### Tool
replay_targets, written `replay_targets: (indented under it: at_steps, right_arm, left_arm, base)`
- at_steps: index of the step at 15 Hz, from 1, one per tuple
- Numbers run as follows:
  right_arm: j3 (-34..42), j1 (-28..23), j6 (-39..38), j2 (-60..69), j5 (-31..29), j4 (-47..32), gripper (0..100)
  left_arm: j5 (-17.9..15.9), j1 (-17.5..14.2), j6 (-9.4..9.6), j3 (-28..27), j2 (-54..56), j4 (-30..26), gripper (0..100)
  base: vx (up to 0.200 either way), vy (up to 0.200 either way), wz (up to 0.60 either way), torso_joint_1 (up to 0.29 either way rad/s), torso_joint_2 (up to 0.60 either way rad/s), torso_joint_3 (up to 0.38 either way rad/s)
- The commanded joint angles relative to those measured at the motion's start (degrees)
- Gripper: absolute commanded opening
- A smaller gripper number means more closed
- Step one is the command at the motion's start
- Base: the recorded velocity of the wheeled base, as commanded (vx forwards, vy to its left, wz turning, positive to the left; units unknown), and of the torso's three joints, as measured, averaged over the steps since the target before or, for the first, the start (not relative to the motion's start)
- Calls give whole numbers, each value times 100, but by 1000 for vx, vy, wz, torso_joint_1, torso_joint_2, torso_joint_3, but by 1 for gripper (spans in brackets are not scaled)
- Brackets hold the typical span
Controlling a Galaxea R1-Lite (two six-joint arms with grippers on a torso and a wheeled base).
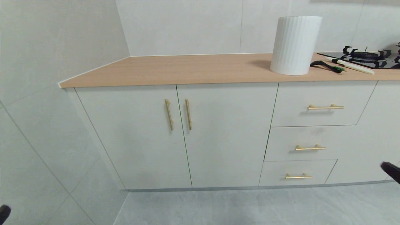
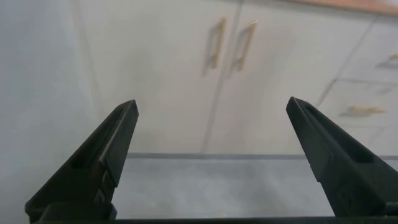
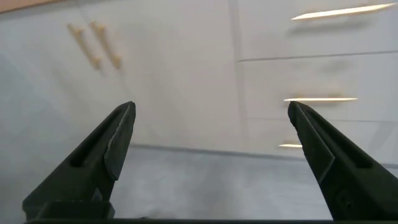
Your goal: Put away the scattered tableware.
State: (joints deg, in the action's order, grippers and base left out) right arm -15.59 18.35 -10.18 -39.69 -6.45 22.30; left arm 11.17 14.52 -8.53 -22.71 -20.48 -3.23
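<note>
A pale tiled kitchen corner, with a wood-toned countertop running over light cabinets. The left gripper and the right gripper both hang low with their jaws spread wide and nothing between them. Beyond the left fingers is grey floor, then the pair of cabinet doors with upright brass handles. Beyond the right fingers stands the stack of drawers. The tableware lies well above and beyond both sets of fingers, on the countertop off to the right-hand side: a black-handled utensil and a white-handled utensil, close together between a ribbed white canister and the hob. The main risk, as I judge it, is the reach. An arm rising from this low could catch the countertop edge or a drawer handle. The canister stands just beside the utensils, so a wide-open jaw coming in could knock it or push the pieces onto the hob. Both utensils lie thin and flat, so a pinch may slip or drag both at once.
</note>
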Motion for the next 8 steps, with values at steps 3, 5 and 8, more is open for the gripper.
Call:
replay_targets:
  at_steps: [3, 5, 8]
  right_arm:
    - [478, -1843, 781, 3328, 214, -1781, 100]
    - [628, -1914, 974, 3846, 267, -1948, 100]
    - [1181, -1861, 1000, 3960, 161, -1702, 100]
  left_arm:
    - [184, -758, 194, 206, 1503, -477, 100]
    - [501, -933, 212, 320, 1503, -468, 100]
    - [588, -1443, 625, 812, 2048, -415, 100]
  base:
    - [0, 0, 0, 0, 0, 0]
    - [0, 0, 0, 0, 0, 0]
    - [0, 0, 0, 0, 0, 0]
